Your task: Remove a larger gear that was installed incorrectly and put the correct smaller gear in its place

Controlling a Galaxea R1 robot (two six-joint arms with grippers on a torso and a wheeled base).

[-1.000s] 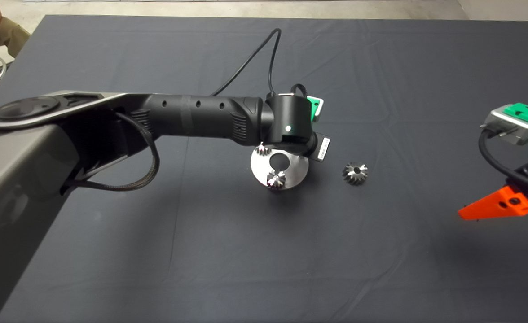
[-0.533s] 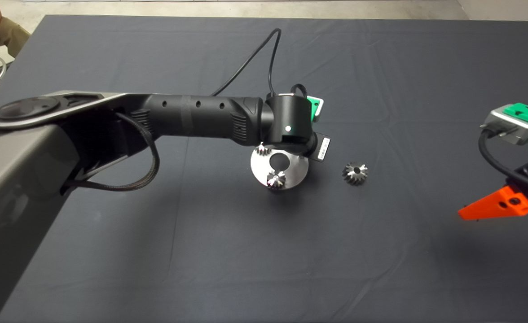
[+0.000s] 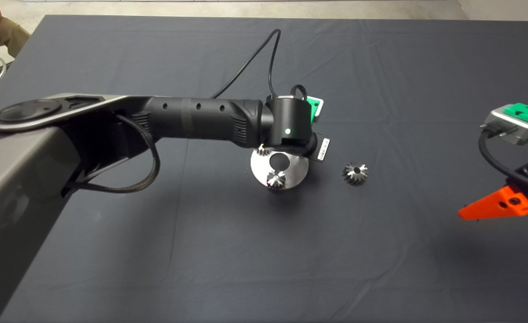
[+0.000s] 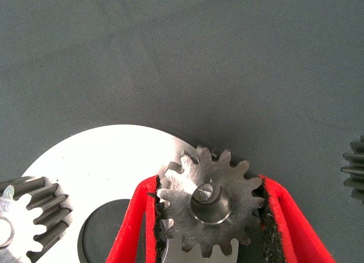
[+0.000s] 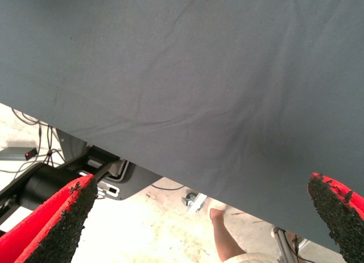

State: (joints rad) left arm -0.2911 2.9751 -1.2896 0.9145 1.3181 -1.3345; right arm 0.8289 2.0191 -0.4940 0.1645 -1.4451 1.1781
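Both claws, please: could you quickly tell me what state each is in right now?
Left claw: closed on the smaller gear over the round plate.
Right claw: open, empty, parked at the mat's right edge.

My left arm (image 3: 201, 119) is a black tube with small round holes along it, ribbed grips near the wrist and one green light on the joint. A braided black cable (image 3: 129, 179) loops under its grey shoulder plate. The left gripper (image 4: 210, 217) has red fingers (image 4: 133, 223) with gritty black pads. The right gripper (image 5: 199, 217) has red fingers too, on a green mount.
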